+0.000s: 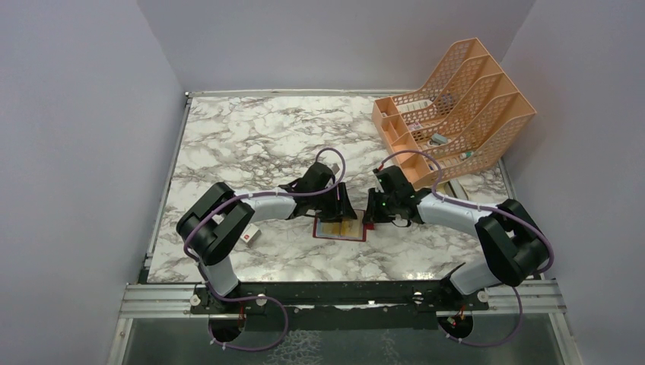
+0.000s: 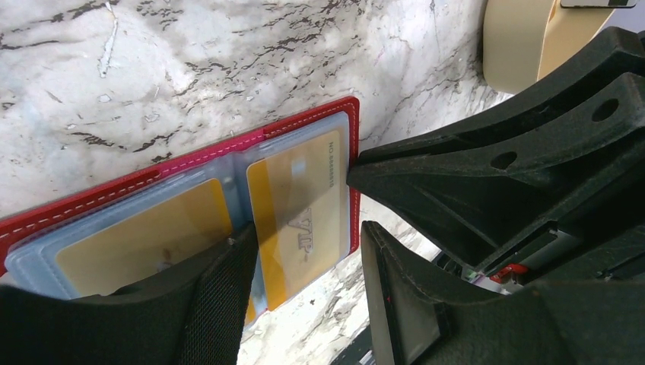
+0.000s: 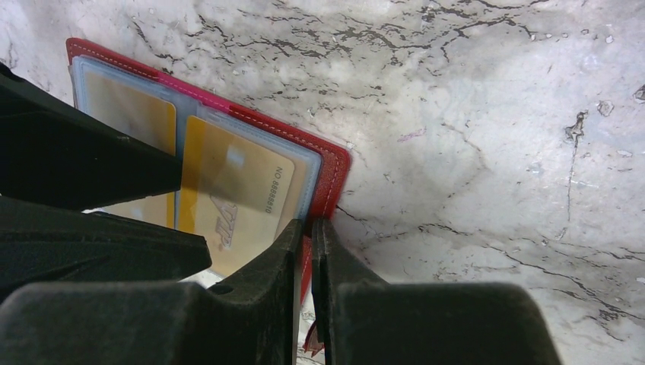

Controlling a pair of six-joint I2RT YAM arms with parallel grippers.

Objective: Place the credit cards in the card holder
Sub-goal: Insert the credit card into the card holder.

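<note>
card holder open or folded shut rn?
Open, spread flat: both inner panels of the card holder face up, gold cards visible inside.

Card holder (image 3: 333, 175) open flat; gold cards (image 2: 293, 201) inside.

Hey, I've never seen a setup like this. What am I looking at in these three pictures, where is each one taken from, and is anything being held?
These are two robot arms bolted at the near edge of a marble table. The wide picture comes from a fixed camera above and behind them. The two close-ups come from a camera on each wrist, looking past that arm's own black grasping end.

On the table are an open red card holder, a small white box and an orange file rack. Two gold cards sit in the holder's clear sleeves.

The left tool stands open over one of the cards and grips nothing. The right tool is almost shut at the holder's red edge and seems to pinch it.
</note>
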